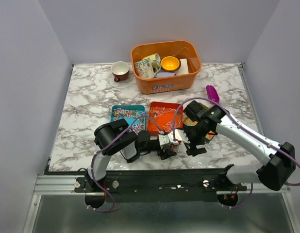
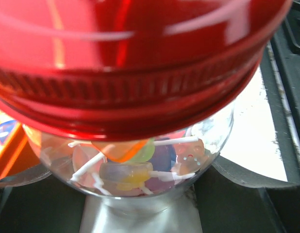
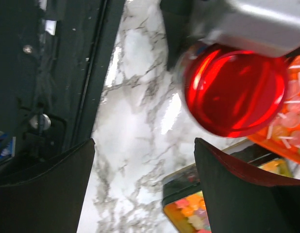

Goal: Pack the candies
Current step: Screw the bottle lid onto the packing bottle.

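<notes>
My left gripper (image 1: 164, 144) is shut on a small clear jar (image 2: 140, 165) with a red lid (image 2: 130, 68). The jar stands upright and has pale wrapped and jelly candies inside. The lid (image 3: 235, 90) faces up, and my right gripper (image 3: 144, 145) is open and empty just right of it (image 1: 193, 141). Confetti-like candies fill a teal tray (image 1: 125, 115). Thin pale wrapped pieces lie in an orange tray (image 1: 163, 116). Jelly beads sit in a black tin (image 3: 186, 213), mostly hidden under the right arm in the top view.
A purple scoop (image 1: 212, 92) lies at the right. An orange basket (image 1: 164, 83) with cups stands at the back, with a red cup (image 1: 120, 71) to its left. The table's near edge and black rail (image 3: 58, 73) are close to both grippers.
</notes>
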`<state>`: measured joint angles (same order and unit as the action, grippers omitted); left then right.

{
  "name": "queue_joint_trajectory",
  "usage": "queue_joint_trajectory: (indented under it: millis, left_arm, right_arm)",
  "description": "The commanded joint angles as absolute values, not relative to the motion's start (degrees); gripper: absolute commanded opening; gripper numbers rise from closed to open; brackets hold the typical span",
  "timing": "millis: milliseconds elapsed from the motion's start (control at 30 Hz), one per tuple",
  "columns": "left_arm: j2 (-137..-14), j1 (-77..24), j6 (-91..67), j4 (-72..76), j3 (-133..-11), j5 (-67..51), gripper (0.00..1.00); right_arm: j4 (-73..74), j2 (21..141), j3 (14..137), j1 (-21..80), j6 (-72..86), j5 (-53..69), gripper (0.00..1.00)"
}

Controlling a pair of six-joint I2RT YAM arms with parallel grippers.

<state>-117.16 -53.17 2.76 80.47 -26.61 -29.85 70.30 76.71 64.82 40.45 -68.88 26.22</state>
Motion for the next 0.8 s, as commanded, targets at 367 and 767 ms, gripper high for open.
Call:
queue_joint_trajectory:
  millis: [367, 767]
  left_arm:
    - [-118.65, -52.47, 3.43, 81.56, -26.37, -28.04, 0.0]
    - [-118.48, -52.56, 3.34, 81.12, -26.46, -28.04, 0.0]
  right_arm:
    - [68.2, 83.92, 78.47, 36.56, -63.63, 25.83, 0.9]
    - [76.99, 92.28, 83.33, 43.41, -75.23, 33.84, 0.89]
